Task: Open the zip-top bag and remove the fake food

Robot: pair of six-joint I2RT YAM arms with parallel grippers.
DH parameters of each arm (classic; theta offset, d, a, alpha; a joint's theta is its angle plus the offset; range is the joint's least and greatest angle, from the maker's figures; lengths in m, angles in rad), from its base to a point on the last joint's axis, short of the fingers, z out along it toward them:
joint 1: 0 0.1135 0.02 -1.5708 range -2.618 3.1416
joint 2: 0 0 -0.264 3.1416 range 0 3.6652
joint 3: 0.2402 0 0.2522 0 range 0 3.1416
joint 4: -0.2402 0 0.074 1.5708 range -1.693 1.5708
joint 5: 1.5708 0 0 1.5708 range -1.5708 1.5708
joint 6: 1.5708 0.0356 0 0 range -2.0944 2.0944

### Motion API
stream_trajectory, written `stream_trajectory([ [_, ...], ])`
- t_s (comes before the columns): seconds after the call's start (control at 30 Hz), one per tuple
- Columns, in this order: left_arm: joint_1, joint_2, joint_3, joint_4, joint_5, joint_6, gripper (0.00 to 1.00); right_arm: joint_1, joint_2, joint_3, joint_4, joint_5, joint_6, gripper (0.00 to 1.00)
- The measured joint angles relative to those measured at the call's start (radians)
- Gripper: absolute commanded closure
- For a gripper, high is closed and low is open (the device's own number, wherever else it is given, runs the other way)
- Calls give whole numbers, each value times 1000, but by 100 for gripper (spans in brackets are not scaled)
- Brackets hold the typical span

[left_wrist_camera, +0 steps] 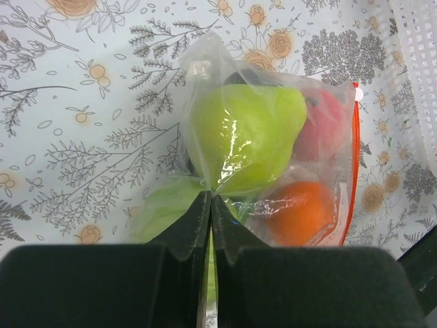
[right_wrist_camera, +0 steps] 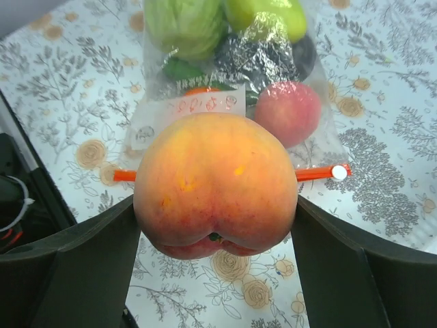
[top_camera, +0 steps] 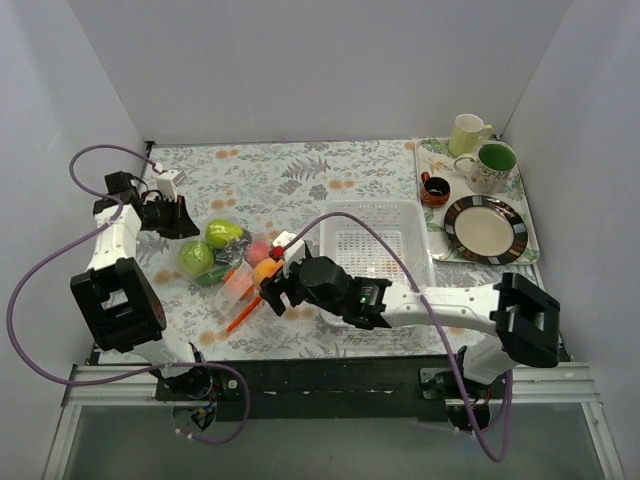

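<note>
One peach (right_wrist_camera: pixel 215 181) looks out of the bag (left_wrist_camera: pixel 205 58) already. The green fruit (left_wrist_camera: pixel 242 133), the orange (left_wrist_camera: pixel 300 212) and the red fruit (right_wrist_camera: pixel 287 113) sit inside it, so most of the job is left. The right gripper (right_wrist_camera: pixel 215 201) has its fingers wide apart and squeezes the peach between them. The red zip (right_wrist_camera: pixel 314 173) lies just past it. The left gripper (left_wrist_camera: pixel 210 198) is shut tight, pinching the bag's thin plastic, with the fruit just beyond its tips.

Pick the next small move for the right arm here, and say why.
Probably draw the right gripper back from the mouth of the zip-top bag and carry the peach toward the white basket. It is clamped on the peach, which looks already outside the red zip strip, and the left gripper is shut on the bag's far end, anchoring it.
</note>
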State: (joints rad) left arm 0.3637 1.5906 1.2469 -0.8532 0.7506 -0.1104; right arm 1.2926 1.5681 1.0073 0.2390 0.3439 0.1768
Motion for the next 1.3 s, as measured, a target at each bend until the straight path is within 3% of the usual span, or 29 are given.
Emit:
stream_trajectory([
  [0.23,0,-31,-81,8,-7,-2,100,-2,-156,-73,-37,68,-7,30],
  [0.4,0,-31,-133,23,-12,-6,100,-65,-165,-66,-184,265,-2,51],
  [0.47,0,-32,-154,44,-22,-10,100,-134,-162,-59,-266,336,26,52],
  [0.53,-1,-32,-173,78,-31,-15,100,-215,-153,-54,-335,381,54,31],
  [0.57,-1,-33,-180,95,-41,-17,100,-252,-146,-53,-362,399,62,6],
  [0.6,-2,-33,-187,114,-54,-19,100,-283,-138,-51,-388,417,66,2],
  [0.93,-82,0,-262,380,-295,-69,100,-277,14,140,-601,459,78,2],
  [1.17,-116,60,-293,480,-445,-68,100,-114,-68,142,-484,391,5,2],
  [1.3,-118,57,-313,484,-480,-59,100,-68,-11,164,-393,290,-20,2],
])
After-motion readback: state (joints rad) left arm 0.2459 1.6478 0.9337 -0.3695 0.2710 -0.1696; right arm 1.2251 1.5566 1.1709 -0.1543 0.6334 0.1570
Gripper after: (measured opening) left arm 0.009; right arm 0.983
